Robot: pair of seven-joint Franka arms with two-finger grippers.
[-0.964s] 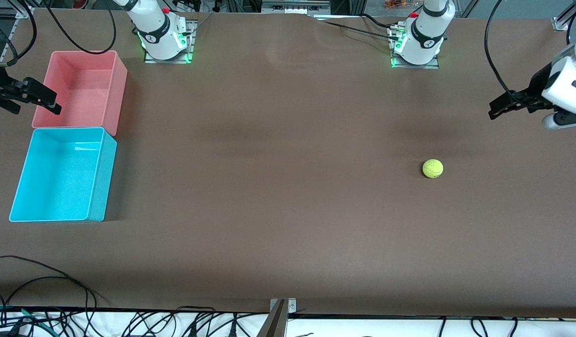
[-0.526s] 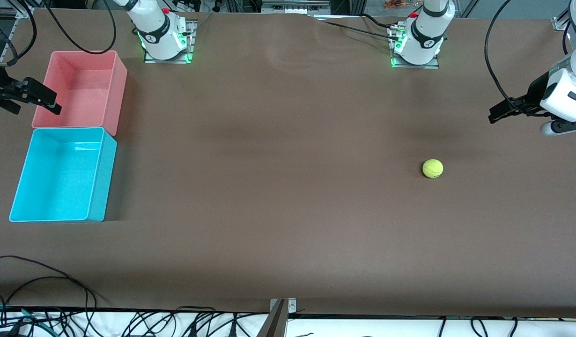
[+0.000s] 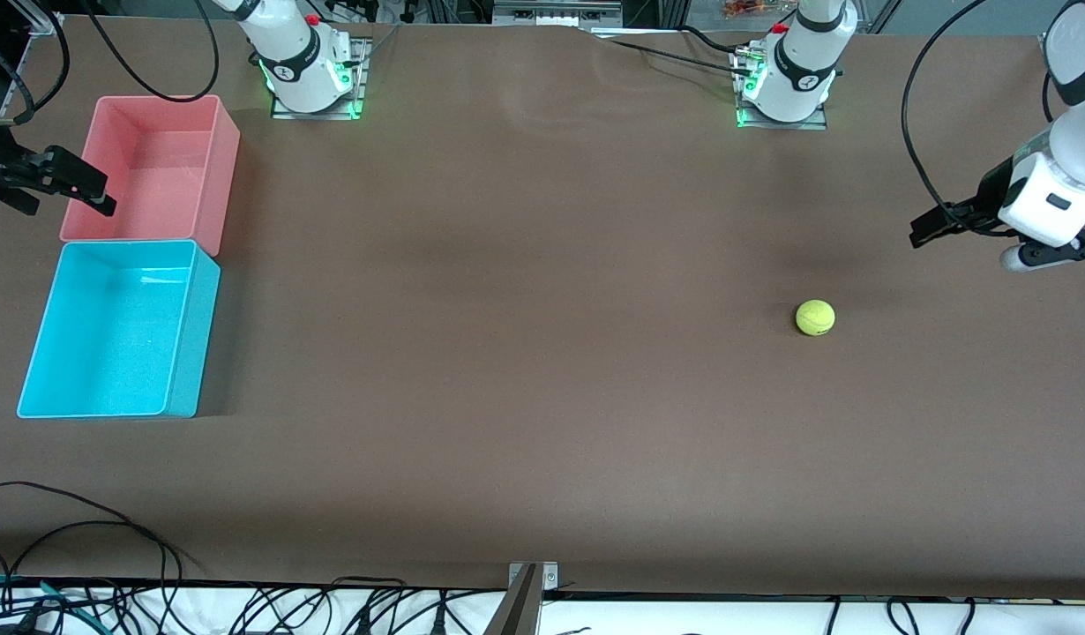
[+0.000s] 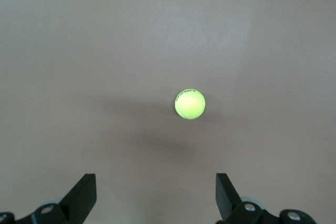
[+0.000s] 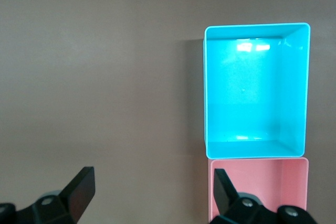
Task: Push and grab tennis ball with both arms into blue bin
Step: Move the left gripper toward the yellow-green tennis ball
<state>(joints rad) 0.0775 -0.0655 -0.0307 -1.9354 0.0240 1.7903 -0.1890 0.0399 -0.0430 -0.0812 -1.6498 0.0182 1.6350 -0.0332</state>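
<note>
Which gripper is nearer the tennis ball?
Left. The left gripper hangs open above the table near the tennis ball; the right gripper, also open, hovers by the pink bin.

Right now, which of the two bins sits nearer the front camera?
The blue bin; it lies nearer the camera, its end against the pink bin, which sits closer to the robots' bases.

Small fuzzy yellow-green tennis ball (image 3: pixel 815 317), faint darker seam, right of centre in front view. Bright cyan-blue rectangular plastic bin (image 3: pixel 194 344) at frame's left edge, floor finely speckled, white glare patches. Salmon-pink rectangular plastic bin (image 3: pixel 224 176) directly above it, plain. Matte brown table covering (image 3: pixel 525 353), uniform, soft shadow bands. White arm segments, dark grey joints, black gripper fingers (image 4: pixel 81 198). Green lights at both bases.
</note>
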